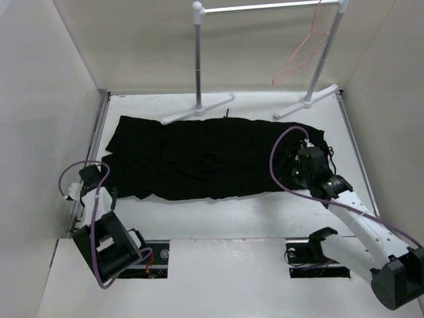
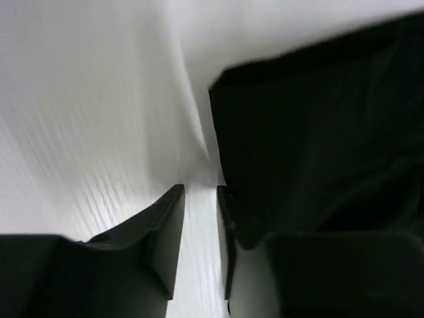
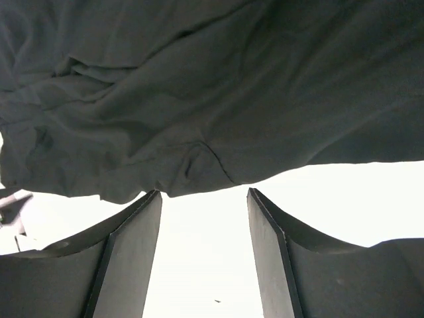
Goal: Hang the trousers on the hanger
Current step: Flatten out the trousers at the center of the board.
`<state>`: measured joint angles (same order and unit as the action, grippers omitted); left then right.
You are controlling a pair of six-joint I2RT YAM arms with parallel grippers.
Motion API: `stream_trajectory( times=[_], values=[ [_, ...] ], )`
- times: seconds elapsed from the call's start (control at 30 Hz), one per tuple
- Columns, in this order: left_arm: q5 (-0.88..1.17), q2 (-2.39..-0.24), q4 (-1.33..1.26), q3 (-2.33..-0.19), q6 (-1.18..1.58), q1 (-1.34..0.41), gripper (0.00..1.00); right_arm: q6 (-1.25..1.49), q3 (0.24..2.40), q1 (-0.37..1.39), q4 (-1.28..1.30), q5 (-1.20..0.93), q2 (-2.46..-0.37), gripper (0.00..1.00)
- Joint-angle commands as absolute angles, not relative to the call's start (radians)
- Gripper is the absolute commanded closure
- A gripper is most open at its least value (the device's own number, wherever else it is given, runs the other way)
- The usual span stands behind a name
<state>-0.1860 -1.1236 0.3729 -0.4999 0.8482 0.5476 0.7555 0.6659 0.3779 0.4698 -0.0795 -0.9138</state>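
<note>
Black trousers (image 1: 199, 158) lie spread flat across the middle of a white table (image 1: 218, 218), lengthwise from left to right. Their far edge lies just before the feet of a white-posted rack (image 1: 197, 59). Their left end stops close to the table's left edge, and their right end is near the right edge. A bare strip of table runs between their near edge and the arm bases.

The pink-red wire hanger (image 1: 311, 28) hangs from the rack's silver crossbar (image 1: 265, 8) at the far right, well apart from the trousers.

The right gripper (image 1: 291, 173) is at the trousers' right end. In its wrist view the right gripper (image 3: 204, 252) is spread wide with nothing between its fingers (image 3: 132, 252), and the rumpled near hem (image 3: 199, 159) lies just beyond the tips.

The left gripper (image 1: 106, 189) sits at the near-left corner, close to the side wall (image 1: 40, 132). Its blurred wrist view shows the left gripper (image 2: 199, 232) parted only narrowly, with bare table in the gap and the fabric edge (image 2: 225, 132) against the right finger.
</note>
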Motion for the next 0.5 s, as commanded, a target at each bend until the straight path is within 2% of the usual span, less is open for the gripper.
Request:
stream_trajectory(
  times=[0.0,0.13,0.47],
  values=[
    [-0.215,-1.158,0.304,-0.535,0.842,0.602,0.82,0.761,0.647,0.34,0.46,-0.072,-0.876,0.4],
    [-0.221,-1.198,0.299,-0.592,0.833,0.642,0.91,0.782,0.63,0.214,0.486,-0.074,-0.876,0.35],
    [-0.419,-1.284,0.399,-0.764,0.792,0.595,0.95,0.828,0.628,-0.155,0.58,0.121,-0.834,0.32]
  ],
)
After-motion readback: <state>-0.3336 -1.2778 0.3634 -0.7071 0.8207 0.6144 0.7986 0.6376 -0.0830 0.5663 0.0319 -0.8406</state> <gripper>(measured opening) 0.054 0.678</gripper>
